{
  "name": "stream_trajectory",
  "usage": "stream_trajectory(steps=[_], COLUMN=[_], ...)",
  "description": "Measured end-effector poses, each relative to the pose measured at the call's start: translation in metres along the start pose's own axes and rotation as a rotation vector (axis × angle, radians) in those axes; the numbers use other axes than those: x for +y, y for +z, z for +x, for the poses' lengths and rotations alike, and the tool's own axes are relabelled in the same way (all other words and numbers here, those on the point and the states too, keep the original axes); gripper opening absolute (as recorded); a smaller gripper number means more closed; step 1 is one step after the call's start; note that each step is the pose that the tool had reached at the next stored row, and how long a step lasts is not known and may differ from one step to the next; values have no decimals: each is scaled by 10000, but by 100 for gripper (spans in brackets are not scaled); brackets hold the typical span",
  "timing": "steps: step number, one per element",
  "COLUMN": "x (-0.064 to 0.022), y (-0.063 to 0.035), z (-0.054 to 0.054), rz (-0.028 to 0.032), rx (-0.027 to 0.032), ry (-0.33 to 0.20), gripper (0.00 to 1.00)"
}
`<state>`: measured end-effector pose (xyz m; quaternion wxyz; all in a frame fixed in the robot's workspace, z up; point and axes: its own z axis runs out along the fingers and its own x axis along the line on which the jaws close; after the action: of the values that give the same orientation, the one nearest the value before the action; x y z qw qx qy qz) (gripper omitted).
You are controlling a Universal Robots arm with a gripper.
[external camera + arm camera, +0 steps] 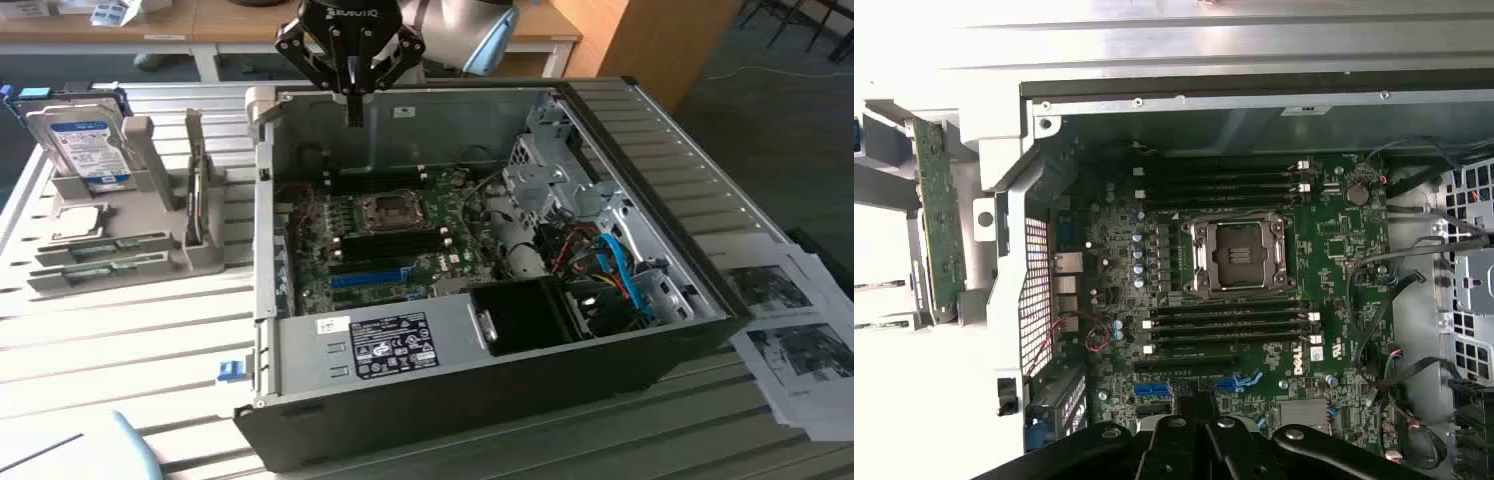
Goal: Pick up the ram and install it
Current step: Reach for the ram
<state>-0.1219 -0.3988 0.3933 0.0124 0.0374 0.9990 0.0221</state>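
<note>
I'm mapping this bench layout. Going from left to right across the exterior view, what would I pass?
hard drive → ram standing on edge → open computer case → printed paper sheets

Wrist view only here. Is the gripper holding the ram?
Observer: No. In the exterior view the gripper hangs shut and empty above the far wall of the case.
Operator: What else sits in the rack with the ram?
Observer: A hard drive with a blue label, upright, farther from the case than the ram.
Operator: Anything on the case's other side?
Observer: Some printed sheets lie on the table, at the exterior view's right of the case.
</note>
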Motion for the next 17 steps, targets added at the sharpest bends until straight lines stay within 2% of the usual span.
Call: stream_trajectory(steps=[17], x=[-5], y=[-1], z=[62], rz=[0], rx=[0], ry=[0], gripper=[9])
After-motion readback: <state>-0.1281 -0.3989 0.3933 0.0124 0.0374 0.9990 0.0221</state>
